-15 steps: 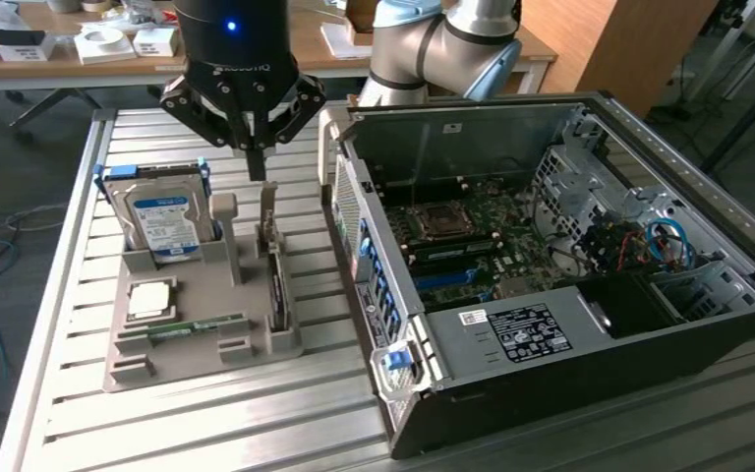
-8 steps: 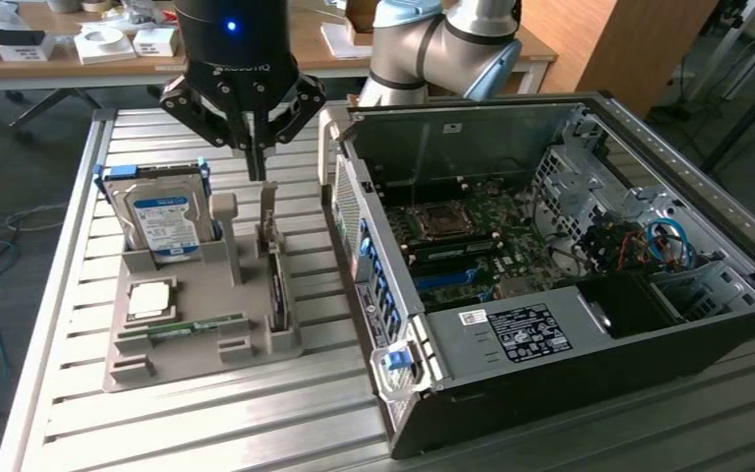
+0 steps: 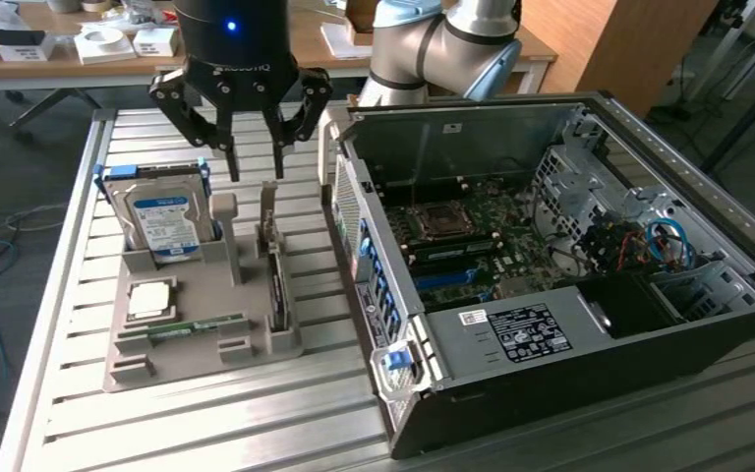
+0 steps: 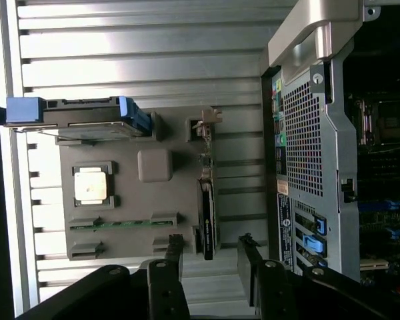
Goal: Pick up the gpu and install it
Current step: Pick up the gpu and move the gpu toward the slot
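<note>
The gpu point(image 3: 274, 265) stands on edge in a slot of the grey holder point(image 3: 253, 346), with its silver bracket at the far end. In the wrist view the gpu point(image 4: 207, 217) shows as a thin dark card in the holder point(image 4: 130, 200). My gripper point(image 3: 256, 167) hangs open above the card's bracket end, not touching it. In the wrist view the gripper point(image 4: 210, 252) has its two black fingers point(image 4: 175, 257) apart, one on either side of the card's line, with nothing between them.
An open computer case point(image 3: 588, 334) lies on the exterior view's right, its motherboard point(image 3: 470, 231) exposed. The holder also carries a hard drive point(image 3: 161, 211) with a blue label, a CPU point(image 3: 150, 298) and a RAM stick point(image 3: 201, 326). A slatted metal table point(image 3: 194, 423) is underneath.
</note>
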Controlling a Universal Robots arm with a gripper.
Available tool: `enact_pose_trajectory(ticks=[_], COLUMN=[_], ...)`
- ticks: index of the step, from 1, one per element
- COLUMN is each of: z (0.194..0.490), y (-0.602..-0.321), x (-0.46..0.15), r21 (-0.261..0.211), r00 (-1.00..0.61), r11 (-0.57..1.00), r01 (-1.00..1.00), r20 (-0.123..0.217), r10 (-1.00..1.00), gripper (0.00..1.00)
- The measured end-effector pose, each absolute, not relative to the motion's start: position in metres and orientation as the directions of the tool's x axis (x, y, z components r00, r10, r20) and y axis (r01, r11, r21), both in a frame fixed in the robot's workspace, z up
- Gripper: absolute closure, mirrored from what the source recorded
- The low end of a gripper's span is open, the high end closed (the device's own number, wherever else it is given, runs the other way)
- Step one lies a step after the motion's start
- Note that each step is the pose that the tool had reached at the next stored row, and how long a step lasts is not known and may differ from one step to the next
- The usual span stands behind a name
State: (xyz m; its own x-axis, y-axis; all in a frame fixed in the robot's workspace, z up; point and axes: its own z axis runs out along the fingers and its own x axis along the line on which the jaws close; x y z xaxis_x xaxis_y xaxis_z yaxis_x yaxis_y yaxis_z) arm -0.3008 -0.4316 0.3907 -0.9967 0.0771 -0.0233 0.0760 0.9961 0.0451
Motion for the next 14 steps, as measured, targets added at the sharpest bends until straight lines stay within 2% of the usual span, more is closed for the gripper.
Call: enact_pose_trajectory(ticks=[1,14], z=[0.3906,0.3840], y=[-0.4316,-0.4316], x=[-0.3008,-0.3008], r21=[0.045,0.045], r00=[-0.997,-0.997], r11=[0.996,0.996], r01=[0.076,0.076], r20=[-0.023,-0.023], r10=[0.077,0.077], gripper=[0.53,0.53])
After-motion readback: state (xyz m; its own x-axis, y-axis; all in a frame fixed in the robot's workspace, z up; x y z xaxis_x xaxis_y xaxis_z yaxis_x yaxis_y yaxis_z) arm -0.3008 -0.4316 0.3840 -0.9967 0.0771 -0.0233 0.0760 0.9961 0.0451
